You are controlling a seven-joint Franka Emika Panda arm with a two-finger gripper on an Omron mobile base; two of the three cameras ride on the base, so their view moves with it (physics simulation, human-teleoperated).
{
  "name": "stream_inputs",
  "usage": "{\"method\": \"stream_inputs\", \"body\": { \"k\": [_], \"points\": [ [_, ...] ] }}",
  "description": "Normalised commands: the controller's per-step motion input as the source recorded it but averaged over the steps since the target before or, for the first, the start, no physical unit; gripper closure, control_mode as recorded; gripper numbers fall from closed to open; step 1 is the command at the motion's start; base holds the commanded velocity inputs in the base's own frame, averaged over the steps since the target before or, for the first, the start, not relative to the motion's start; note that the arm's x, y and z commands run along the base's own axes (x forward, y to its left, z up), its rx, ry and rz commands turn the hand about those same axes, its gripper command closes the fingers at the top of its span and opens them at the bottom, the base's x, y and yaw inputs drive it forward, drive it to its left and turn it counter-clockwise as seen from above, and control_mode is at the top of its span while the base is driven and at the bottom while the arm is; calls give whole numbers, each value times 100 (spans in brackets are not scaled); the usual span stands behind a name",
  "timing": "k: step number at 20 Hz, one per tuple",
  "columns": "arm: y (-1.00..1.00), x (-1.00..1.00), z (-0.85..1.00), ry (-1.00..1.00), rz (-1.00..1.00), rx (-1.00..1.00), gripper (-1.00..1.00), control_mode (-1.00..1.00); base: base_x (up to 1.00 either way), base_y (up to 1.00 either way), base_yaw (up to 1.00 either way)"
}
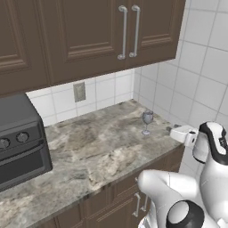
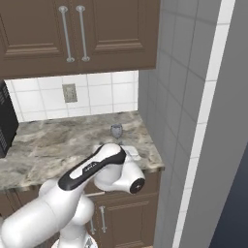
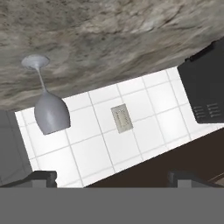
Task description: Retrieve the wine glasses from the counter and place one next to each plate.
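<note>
No text, label, brand or number is showing legibly anywhere; the lettering on the robot arm's dark band is too blurred.

Counter [image 1: 102,147]: grey-brown marbled stone, smooth, low sheen. Wine glass [image 1: 147,121]: clear glass with a grey-blue tint, thin stem, smooth. Backsplash tiles [image 1: 107,91]: white, smooth ceramic look, thin grey grout lines. Upper cabinets [image 1: 84,35]: dark brown wood, matt, raised-panel doors. Cabinet handles [image 1: 128,32]: brushed silver metal bars. Wall outlet [image 1: 79,91]: dull grey plate, metal or plastic, can't tell which. Toaster oven [image 1: 20,142]: dark grey body, matt, metal-look casing with round knobs. Arm [image 2: 72,193]: glossy white plastic shell with black joints.
</note>
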Motion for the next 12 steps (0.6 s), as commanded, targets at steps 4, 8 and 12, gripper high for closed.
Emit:
{"method": "stream_inputs", "body": {
  "k": [4, 8, 12],
  "points": [
    [9, 0, 0, -6, 0, -14, -100, -100, 0, 0, 0],
    [0, 0, 0, -2, 1, -17, -100, -100, 0, 0, 0],
    [0, 0, 0, 0, 1, -10, -100, -100, 0, 0, 0]
  ]
}}
